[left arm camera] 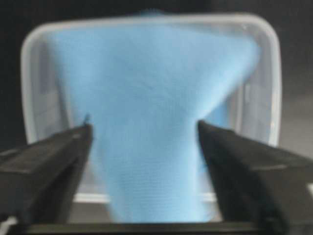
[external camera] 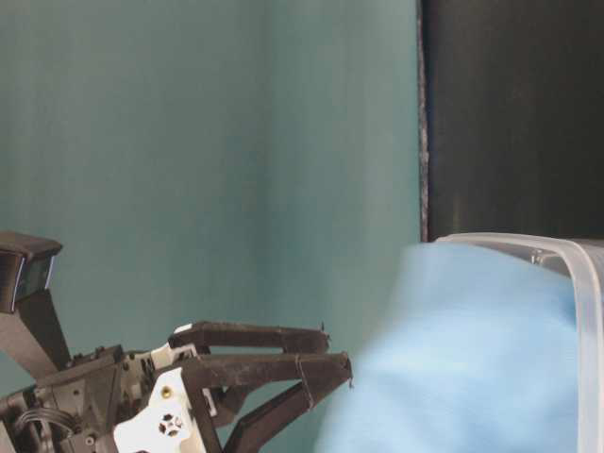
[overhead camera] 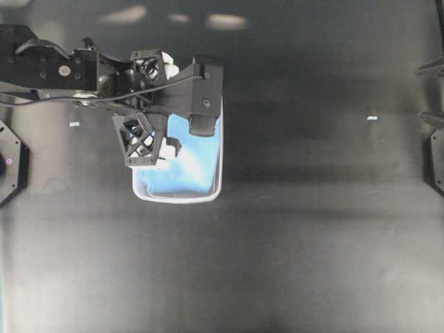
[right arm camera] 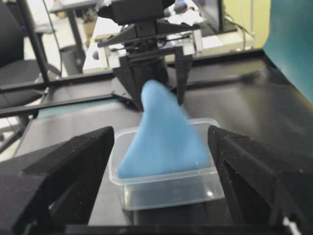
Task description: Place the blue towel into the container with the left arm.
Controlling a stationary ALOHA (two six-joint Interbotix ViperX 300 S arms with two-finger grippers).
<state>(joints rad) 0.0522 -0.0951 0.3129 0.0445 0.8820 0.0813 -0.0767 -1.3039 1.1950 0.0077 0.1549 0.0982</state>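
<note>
The blue towel (overhead camera: 187, 156) hangs as a tall cone with its lower part inside the container (overhead camera: 216, 187), a clear tub on the dark table. My left gripper (overhead camera: 168, 111) hovers over the tub's left side. Its jaws stand open on either side of the towel's narrow top (left arm camera: 146, 161), and the cloth looks blurred between the fingers (left arm camera: 63, 152). From the right wrist view the left gripper (right arm camera: 156, 93) is seen above the towel's peak (right arm camera: 156, 137). My right gripper (right arm camera: 161, 132) is open and holds nothing, well back from the container (right arm camera: 171, 188).
The right arm's fingertips (overhead camera: 430, 94) show at the table's right edge. A small white tape mark (overhead camera: 372, 118) lies near them and another (overhead camera: 74, 124) at the left. A teal backdrop (external camera: 208, 160) stands behind the table.
</note>
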